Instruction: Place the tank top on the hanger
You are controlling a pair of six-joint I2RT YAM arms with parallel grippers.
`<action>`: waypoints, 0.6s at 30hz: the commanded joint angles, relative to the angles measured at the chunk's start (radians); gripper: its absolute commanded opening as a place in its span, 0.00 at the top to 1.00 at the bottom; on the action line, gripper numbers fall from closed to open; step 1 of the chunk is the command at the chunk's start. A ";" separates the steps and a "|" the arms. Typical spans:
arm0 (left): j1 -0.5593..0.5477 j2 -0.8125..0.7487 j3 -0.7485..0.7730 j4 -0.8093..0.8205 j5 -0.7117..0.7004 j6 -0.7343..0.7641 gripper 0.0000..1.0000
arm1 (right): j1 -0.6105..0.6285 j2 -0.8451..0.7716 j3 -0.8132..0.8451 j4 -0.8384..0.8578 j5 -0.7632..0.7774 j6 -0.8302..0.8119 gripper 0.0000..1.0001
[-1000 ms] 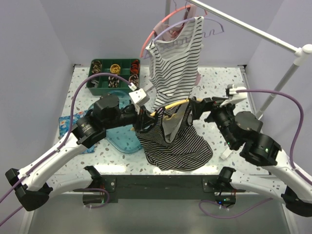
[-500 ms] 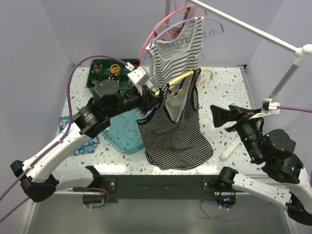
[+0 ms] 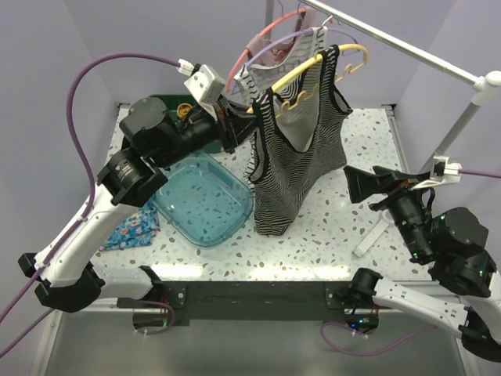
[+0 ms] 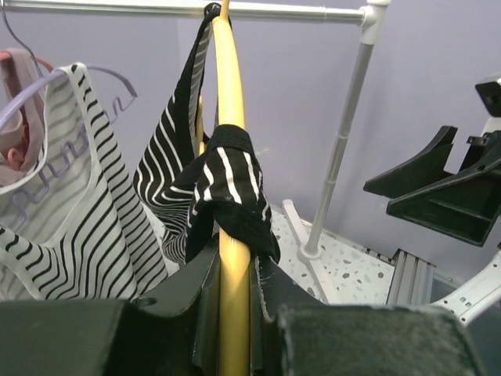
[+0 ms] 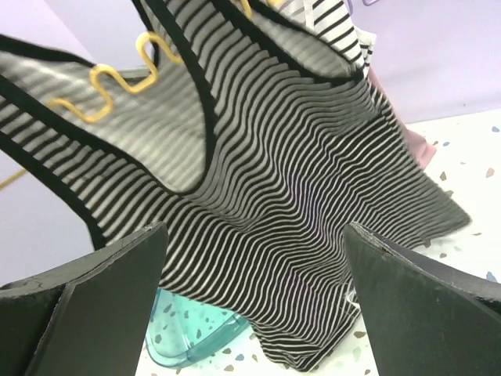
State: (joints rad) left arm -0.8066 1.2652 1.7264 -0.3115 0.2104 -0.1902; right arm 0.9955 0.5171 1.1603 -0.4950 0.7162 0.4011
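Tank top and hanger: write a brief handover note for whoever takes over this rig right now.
Left gripper: shut on the hanger, raised near the rail.
Right gripper: open, empty, apart from the tank top.
Done: tank top hangs from the hanger, a strap over each arm.
Left: probably hook the hanger on the rail, then release; the strap at that grip looks bunched.

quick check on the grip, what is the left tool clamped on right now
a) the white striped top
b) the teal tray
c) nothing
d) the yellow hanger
d: the left tool is shut on the yellow hanger, which carries the dark top; the right tool stands open and empty.
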 commanded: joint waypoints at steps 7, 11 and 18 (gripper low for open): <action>-0.003 -0.059 -0.234 0.124 0.008 -0.028 1.00 | 0.003 0.001 -0.031 0.003 0.020 0.033 0.02; -0.002 -0.040 -0.248 0.201 -0.054 -0.046 1.00 | 0.002 0.003 -0.077 -0.028 0.022 0.070 0.02; -0.003 0.058 -0.176 0.296 -0.092 -0.054 1.00 | 0.002 -0.002 -0.189 -0.057 0.023 0.142 0.01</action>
State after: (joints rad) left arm -0.8066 1.2907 1.4662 -0.2134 0.1566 -0.2268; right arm 0.9955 0.5159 1.0214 -0.5297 0.7170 0.4782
